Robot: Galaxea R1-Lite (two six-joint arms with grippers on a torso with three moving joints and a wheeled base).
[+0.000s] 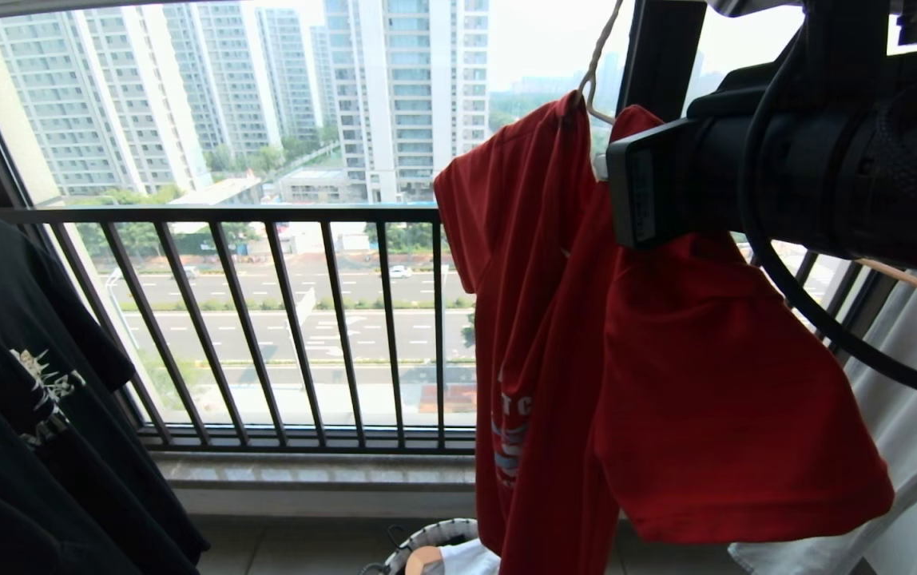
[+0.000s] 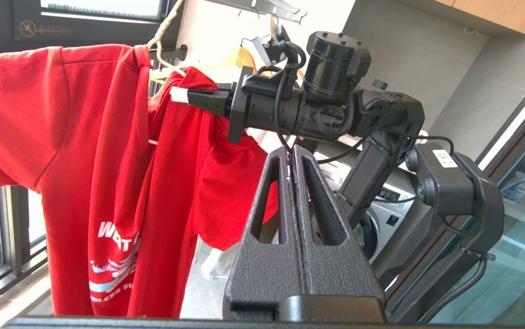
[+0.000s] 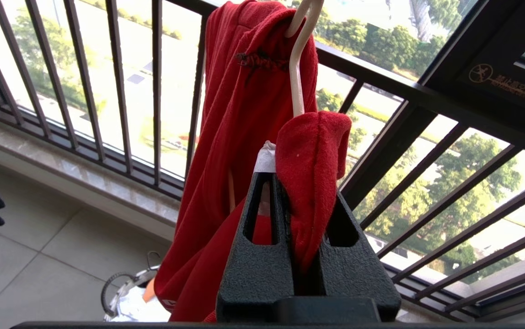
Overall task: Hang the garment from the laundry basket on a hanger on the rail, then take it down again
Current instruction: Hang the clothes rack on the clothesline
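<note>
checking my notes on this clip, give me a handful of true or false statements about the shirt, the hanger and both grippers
1. The right gripper is shut on the red T-shirt near its collar. True.
2. The left gripper holds the shirt's hem. False: it is shut on nothing, apart from the cloth.
3. The shirt hangs on a white hanger. True.
4. The black T-shirt hangs on the robot's right. False: it is on the left.
5. The laundry basket sits on the floor below the red shirt. True.
</note>
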